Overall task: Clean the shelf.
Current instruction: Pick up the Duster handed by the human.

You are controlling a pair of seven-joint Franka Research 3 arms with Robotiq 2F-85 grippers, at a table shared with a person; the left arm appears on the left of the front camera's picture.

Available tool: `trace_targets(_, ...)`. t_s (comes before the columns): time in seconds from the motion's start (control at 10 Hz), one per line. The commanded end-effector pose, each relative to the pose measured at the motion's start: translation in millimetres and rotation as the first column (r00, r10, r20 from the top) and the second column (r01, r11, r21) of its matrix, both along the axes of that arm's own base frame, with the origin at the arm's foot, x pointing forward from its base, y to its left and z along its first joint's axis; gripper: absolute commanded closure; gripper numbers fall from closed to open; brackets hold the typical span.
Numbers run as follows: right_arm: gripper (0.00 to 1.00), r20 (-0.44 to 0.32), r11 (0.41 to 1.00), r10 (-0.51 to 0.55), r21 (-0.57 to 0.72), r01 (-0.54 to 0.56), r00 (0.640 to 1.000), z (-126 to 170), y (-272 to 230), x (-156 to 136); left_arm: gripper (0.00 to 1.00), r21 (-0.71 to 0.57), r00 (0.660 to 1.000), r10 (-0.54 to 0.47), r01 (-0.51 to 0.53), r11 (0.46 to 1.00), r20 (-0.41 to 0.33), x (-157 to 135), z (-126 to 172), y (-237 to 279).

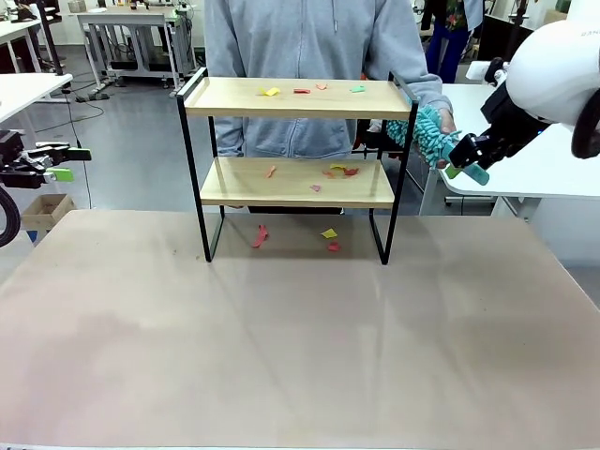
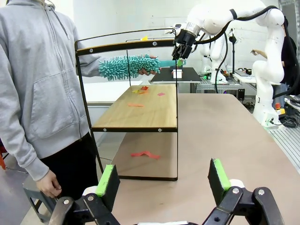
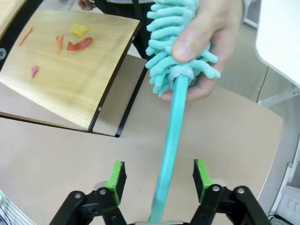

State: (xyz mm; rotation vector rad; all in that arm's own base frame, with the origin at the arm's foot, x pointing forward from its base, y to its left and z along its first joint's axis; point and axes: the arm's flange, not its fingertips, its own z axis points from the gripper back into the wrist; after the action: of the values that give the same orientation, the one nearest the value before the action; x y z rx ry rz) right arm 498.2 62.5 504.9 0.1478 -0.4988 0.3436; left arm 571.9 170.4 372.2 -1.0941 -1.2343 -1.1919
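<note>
Though straddling the thin handle of the teal duster (image 3: 171,122), right gripper (image 3: 159,174) jaws wide apart, seemingly clear of it on both sides. Fluffy head pinched in the person's hand (image 3: 213,42), just right of the shelf (image 1: 291,98). Shelf at the far middle of the surface (image 1: 300,356), coloured scraps (image 1: 270,92) on both boards and beneath. Left gripper (image 2: 164,174) off past the surface's left side, jaws spread wide, nothing between.

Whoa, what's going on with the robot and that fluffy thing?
A person's hand holds out a fluffy teal duster by its head. Its handle sits between the open fingers of the robot's right hand, not gripped yet. The left hand is open, off to the side. Colored scraps lie on the shelf and the table below it.
</note>
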Motion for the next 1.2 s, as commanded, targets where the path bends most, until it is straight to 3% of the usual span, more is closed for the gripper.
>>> trace_targets(0.0,0.65,0.006,0.999,-0.036,0.004,0.036,0.999,2,0,5,0.00,0.000,1.000,0.000,0.000,1.000,0.007,0,3,1)
trace_targets(0.1,1.00,0.004,0.999,-0.038,0.004,0.038,0.999,2,-1,5,0.00,0.000,1.000,0.000,0.000,1.000,0.007,0,3,1)
trace_targets(0.5,1.00,0.015,0.997,-0.080,-0.019,0.080,0.997,9,-2,-1,0.00,0.000,1.000,0.000,0.000,1.000,0.007,0,3,1)
trace_targets(1.1,1.00,-0.013,0.972,-0.232,-0.043,0.232,0.973,13,-5,-4,0.00,0.000,1.000,0.000,0.000,1.000,0.007,0,3,1)
